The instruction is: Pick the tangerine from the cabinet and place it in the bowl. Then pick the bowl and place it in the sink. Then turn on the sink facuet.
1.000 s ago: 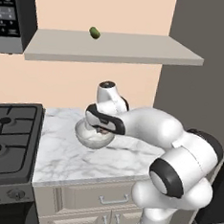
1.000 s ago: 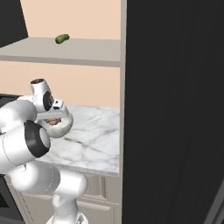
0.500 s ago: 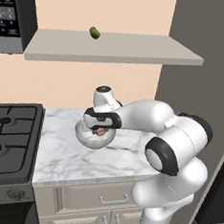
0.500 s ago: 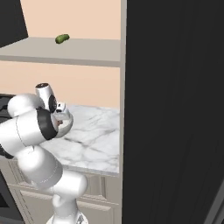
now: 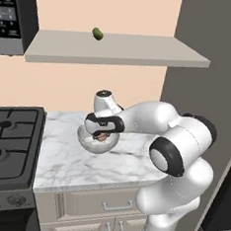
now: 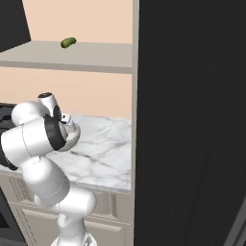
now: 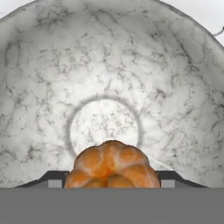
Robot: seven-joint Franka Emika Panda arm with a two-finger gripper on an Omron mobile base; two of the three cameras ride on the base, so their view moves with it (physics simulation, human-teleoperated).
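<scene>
1. The white robot arm with dark joints bends low over the white veined marble bench (image 5: 78, 166), its hand pointing down into the wide, shallow, whitish-grey mottled glossy bowl (image 5: 93, 143).
2. The bowl stands on the bench, right of the black gas stove (image 5: 9, 140) and apart from it.
3. In the hand view the small round orange-brown tangerine (image 7: 112, 165) sits between the two dark finger tips, low over the bowl's (image 7: 109, 70) pale round bottom.
4. The jaws stand wide on either side of the tangerine; whether they press on the fruit or stand free of it I cannot tell.
5. In the left base view the tangerine (image 5: 103, 135) shows as a brownish spot inside the bowl, under the hand (image 5: 105, 124).
6. The long flat pale grey shelf board of the cabinet (image 5: 118, 51) runs above the bench, and a small green oval fruit (image 5: 98, 34) lies on it towards the back.
7. In the right base view the same green fruit (image 6: 68, 43) lies on the shelf (image 6: 72, 60), and the arm's elbow hides most of the bowl (image 6: 73, 137).
</scene>
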